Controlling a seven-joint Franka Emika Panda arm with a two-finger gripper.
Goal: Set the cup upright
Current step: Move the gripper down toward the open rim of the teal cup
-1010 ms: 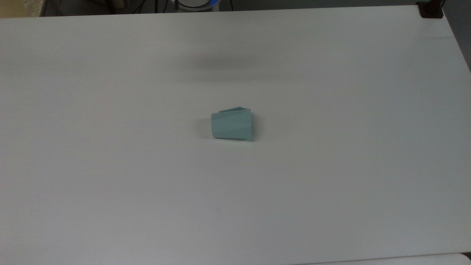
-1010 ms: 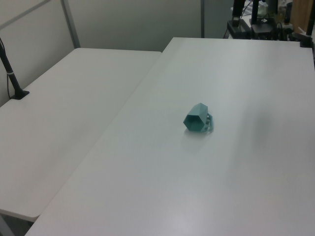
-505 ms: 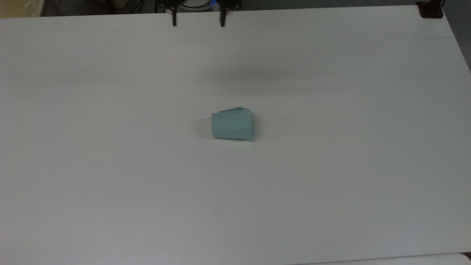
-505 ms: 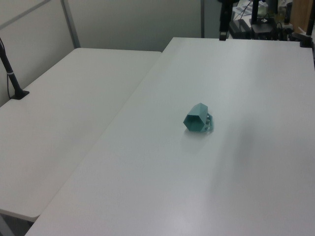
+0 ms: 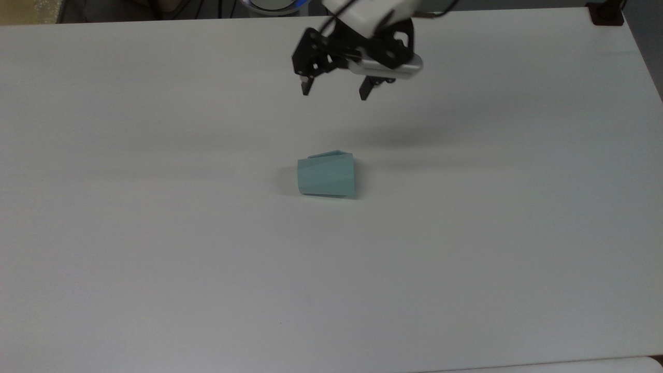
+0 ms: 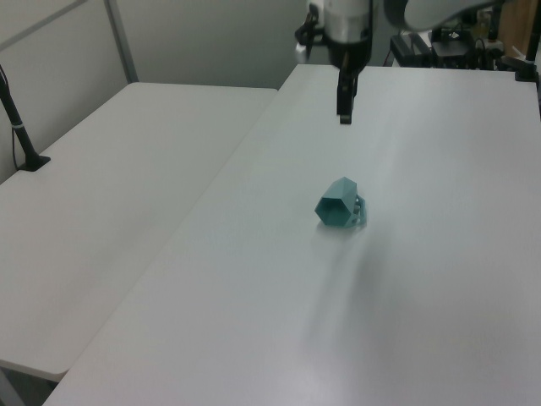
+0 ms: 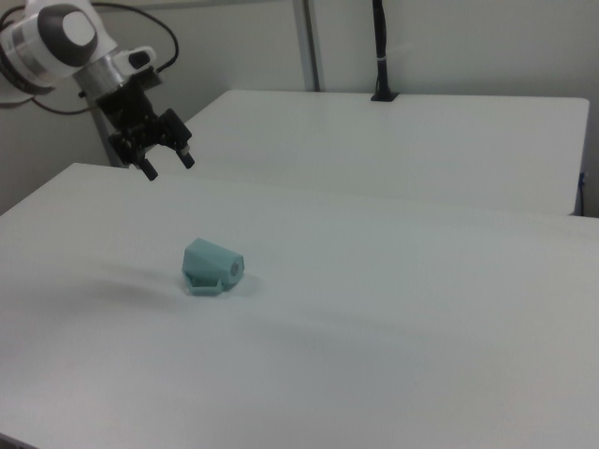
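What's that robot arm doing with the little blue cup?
The cup is lying tipped over on its side in the middle of the white table. The robot's gripper hangs in the air above the table with its fingers open, some way from the cup and not touching it. Nothing is holding the cup yet, so it isn't standing upright.

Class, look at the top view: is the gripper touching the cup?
No, the open gripper hangs apart from the cup, which lies on its side.
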